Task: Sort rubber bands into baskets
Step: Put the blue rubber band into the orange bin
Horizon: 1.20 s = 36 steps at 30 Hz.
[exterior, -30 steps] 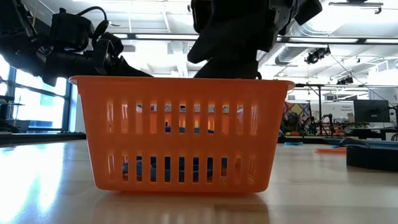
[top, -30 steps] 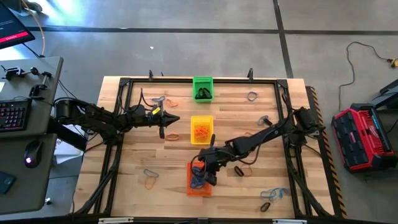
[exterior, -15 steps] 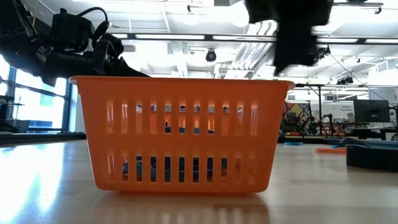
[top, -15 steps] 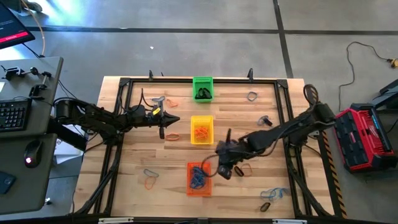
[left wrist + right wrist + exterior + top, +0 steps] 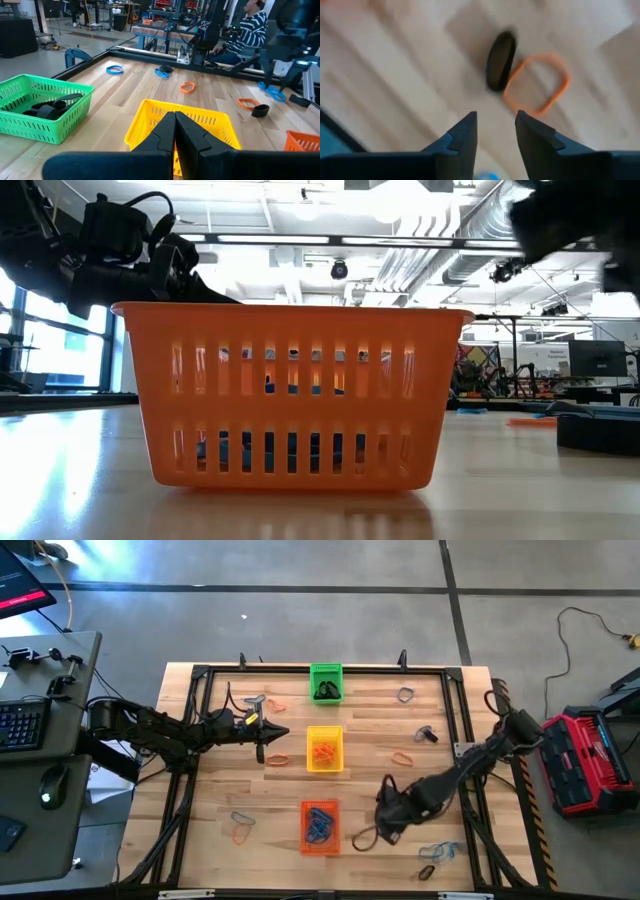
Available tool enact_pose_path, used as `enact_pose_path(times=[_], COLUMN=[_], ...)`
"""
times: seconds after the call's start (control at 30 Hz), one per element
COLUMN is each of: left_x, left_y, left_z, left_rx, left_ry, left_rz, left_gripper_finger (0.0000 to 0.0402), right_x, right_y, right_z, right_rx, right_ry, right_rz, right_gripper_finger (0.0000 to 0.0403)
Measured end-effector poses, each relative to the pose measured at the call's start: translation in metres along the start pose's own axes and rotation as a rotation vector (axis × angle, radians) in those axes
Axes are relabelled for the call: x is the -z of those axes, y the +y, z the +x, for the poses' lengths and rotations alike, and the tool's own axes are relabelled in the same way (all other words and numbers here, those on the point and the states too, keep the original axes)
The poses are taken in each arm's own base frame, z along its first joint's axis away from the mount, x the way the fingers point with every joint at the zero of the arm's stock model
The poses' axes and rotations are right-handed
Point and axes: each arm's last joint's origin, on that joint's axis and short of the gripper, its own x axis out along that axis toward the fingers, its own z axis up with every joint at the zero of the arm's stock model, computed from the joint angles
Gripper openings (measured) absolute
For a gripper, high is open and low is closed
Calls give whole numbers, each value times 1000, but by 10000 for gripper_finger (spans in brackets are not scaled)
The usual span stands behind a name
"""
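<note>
From above, sorting looks roughly halfway. The green basket point(image 5: 326, 682) at the far edge has black bands in it, the yellow basket point(image 5: 324, 749) in the middle has orange ones, and the orange basket point(image 5: 320, 827) nearest the front holds a tangle of blue. Plenty of loose rubber bands point(image 5: 401, 757) are scattered on the table point(image 5: 230, 790): a few near the left arm, a couple at front left, several on the right side, and a blue bunch point(image 5: 441, 852) at the front right corner. The right gripper point(image 5: 388, 825) hangs just right of the orange basket, over bare wood. The left gripper point(image 5: 263, 730) waits left of the yellow basket.

The table-level camera is mostly filled by the orange basket (blue shows through the slots), with the left arm dark behind it.

The left wrist camera looks over the yellow basket, with the green one beside it holding black bands. That arm's fingers point(image 5: 165, 131) are pressed together with nothing between them.

The right wrist camera shows its fingers point(image 5: 464, 135) parted with a narrow gap and nothing in it. Beyond them, a black band point(image 5: 501, 60) and an orange band point(image 5: 536, 84) lie touching on the wood.
</note>
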Motion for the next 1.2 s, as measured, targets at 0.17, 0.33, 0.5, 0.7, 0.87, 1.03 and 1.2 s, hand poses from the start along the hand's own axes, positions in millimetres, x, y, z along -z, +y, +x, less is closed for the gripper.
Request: enact_pose_path(times=[0.17, 0.33, 0.5, 0.7, 0.87, 1.03, 1.2], left_x=[0, 0, 0, 0, -1, -1, -1], left_y=[0, 0, 0, 0, 0, 0, 0], left_z=[0, 0, 0, 0, 0, 0, 0], left_rx=[0, 0, 0, 0, 0, 0, 0], left_ry=[0, 0, 0, -2, -9, -8, -7], left_rz=[0, 1, 1, 2, 3, 3, 4], left_gripper_finger=[0, 0, 0, 0, 0, 0, 0], right_x=[32, 57, 75, 92, 96, 96, 96], right_y=[8, 13, 15, 19, 22, 26, 23], right_z=[2, 2, 4, 25, 39, 49, 55], right_rx=[-7, -5, -1, 56, 78, 64, 109], right_ry=[53, 68, 89, 202, 210, 226, 243], right_rz=[-93, -152, -188, -249, -275, -344, -358], right_gripper_finger=[147, 151, 150, 150, 149, 149, 149])
